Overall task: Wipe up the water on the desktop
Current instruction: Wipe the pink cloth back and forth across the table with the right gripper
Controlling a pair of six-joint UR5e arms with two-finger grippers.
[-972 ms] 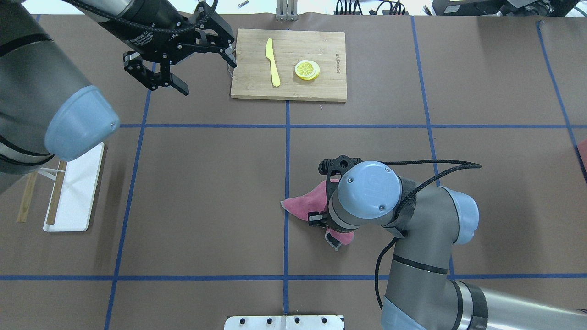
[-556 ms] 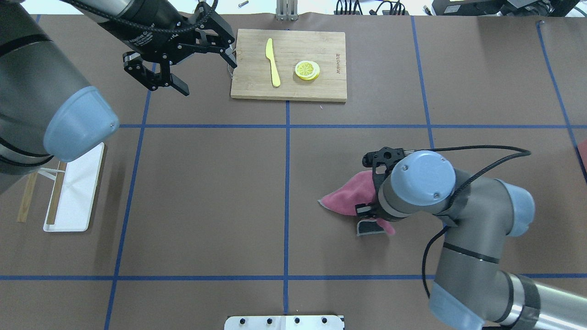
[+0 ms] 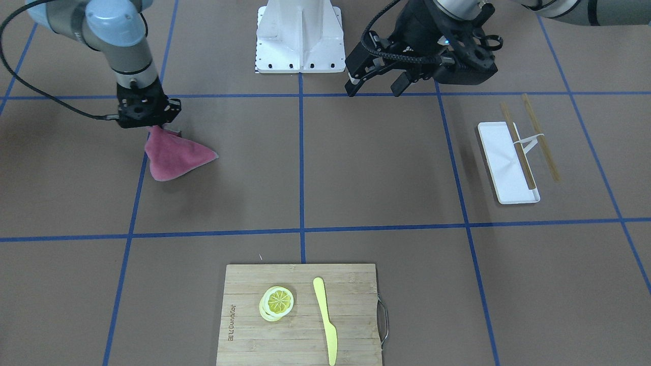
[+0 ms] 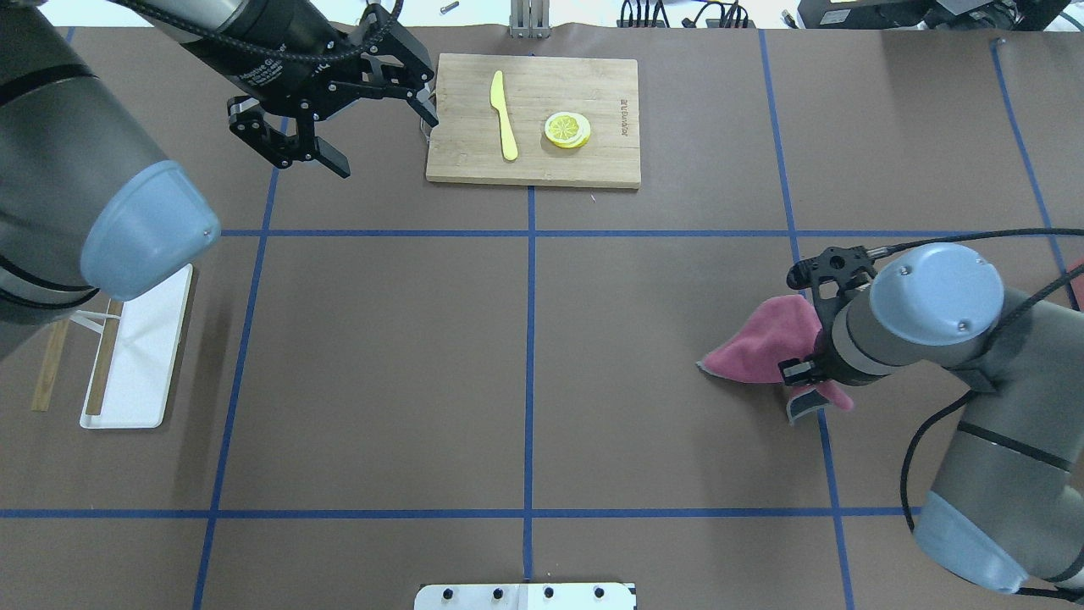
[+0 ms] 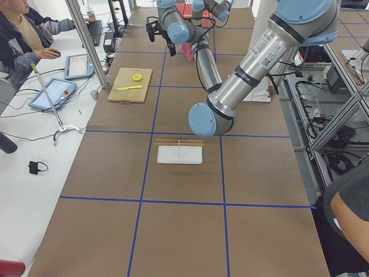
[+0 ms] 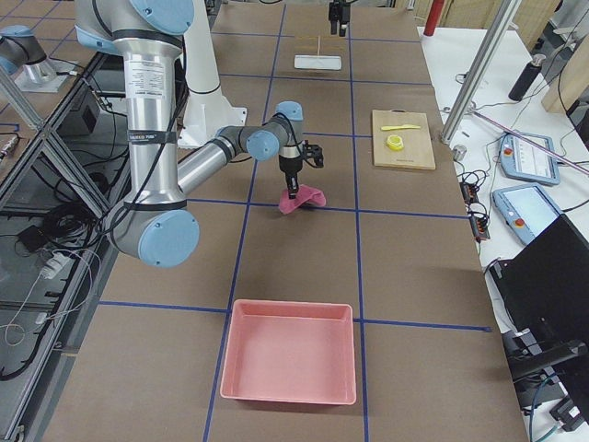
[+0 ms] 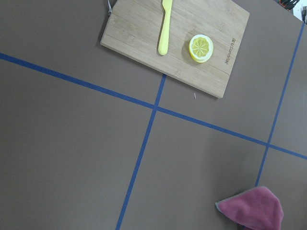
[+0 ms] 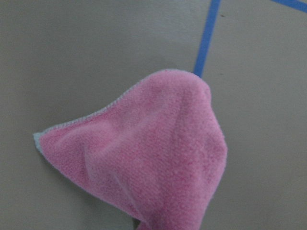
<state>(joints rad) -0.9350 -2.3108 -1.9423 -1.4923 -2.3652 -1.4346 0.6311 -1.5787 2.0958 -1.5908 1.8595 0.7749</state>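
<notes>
The desktop (image 4: 381,356) is matte brown with blue tape lines; I see no water on it. A pink cloth (image 4: 754,347) lies spread on it at the right, one corner pinched up. My right gripper (image 4: 813,366) is shut on that corner, pointing straight down, its fingers mostly hidden under the wrist. The cloth also shows in the front view (image 3: 173,155) below the right gripper (image 3: 147,121), and fills the right wrist view (image 8: 153,163). My left gripper (image 4: 381,140) is open and empty, hovering left of the cutting board; it also shows in the front view (image 3: 375,89).
A bamboo cutting board (image 4: 610,165) at the back centre carries a yellow knife (image 4: 504,114) and a lemon slice (image 4: 567,129). A white tray (image 4: 140,364) with chopsticks lies at the left. A pink bin (image 6: 290,364) stands beyond the right arm.
My right gripper has dragged the pink cloth to the right across the desktop, from the centre tape line to the right-hand one. The left arm has not moved.
</notes>
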